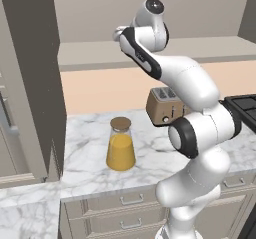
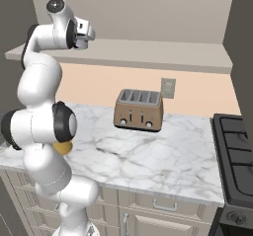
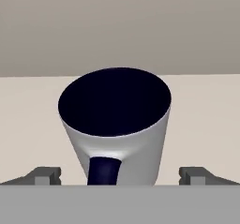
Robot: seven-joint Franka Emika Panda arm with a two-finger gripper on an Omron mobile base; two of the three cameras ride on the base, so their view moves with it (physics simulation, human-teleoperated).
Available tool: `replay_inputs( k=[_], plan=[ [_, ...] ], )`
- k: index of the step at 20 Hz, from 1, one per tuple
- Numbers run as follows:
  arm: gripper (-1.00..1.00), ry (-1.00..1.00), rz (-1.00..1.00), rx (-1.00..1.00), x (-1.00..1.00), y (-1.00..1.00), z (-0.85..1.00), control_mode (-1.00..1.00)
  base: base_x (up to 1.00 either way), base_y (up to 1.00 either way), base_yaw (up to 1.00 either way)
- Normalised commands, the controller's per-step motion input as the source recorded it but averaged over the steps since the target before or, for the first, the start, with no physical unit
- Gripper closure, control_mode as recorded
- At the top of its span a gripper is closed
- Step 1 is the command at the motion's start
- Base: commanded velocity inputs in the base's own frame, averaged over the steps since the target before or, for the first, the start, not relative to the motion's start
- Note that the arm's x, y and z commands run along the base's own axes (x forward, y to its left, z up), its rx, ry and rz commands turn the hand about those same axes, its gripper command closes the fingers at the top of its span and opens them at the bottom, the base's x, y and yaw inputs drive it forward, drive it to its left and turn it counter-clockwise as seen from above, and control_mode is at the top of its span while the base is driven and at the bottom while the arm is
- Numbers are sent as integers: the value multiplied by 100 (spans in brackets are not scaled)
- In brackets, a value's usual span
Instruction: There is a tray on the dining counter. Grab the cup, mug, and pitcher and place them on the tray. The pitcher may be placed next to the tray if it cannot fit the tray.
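Hand view first: the mug (image 3: 117, 124) sits right in front of me, its dark open mouth tilted toward the camera, pale outer wall below it and a dark navy patch low on the side nearest me. My two fingertips (image 3: 44, 175) rise at the bottom edge, one on each side of the mug, spread as wide as they go — there is a clear gap between each tip and the mug's wall, so I have hold of nothing. The mug stands on a pale flat surface with a plain beige wall behind it, and it lies between my fingers, a little ahead of the tips.

From the left base view my gripper (image 1: 120, 33) is raised high, reaching toward the long beige shelf (image 1: 200, 48) that runs along the wall. The right base view shows my gripper (image 2: 85, 36) at that same shelf, though I cannot make out the mug itself there.

Well below me, on the marble worktop (image 1: 90, 133), the pitcher (image 1: 120, 145) stands upright with its cork lid on — orange liquid inside. A brown toaster (image 2: 139, 110) sits farther along that worktop, apart from the pitcher, and a dark stove (image 2: 237, 146) adjoins the worktop's end.
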Motion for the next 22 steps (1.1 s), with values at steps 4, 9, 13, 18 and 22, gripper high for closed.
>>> replay_inputs(
  k=[4,9,13,18,22],
  plan=[
    [-100,0,0,0,21,0,-3,-100,0,0,0],
    [100,3,0,0,12,0,0,-100,0,0,0],
    [100,0,0,0,0,0,0,-100,0,0,0],
    [100,0,0,0,0,0,0,-100,0,0,0],
    [100,0,0,0,0,0,-2,-100,0,0,0]
  ],
)
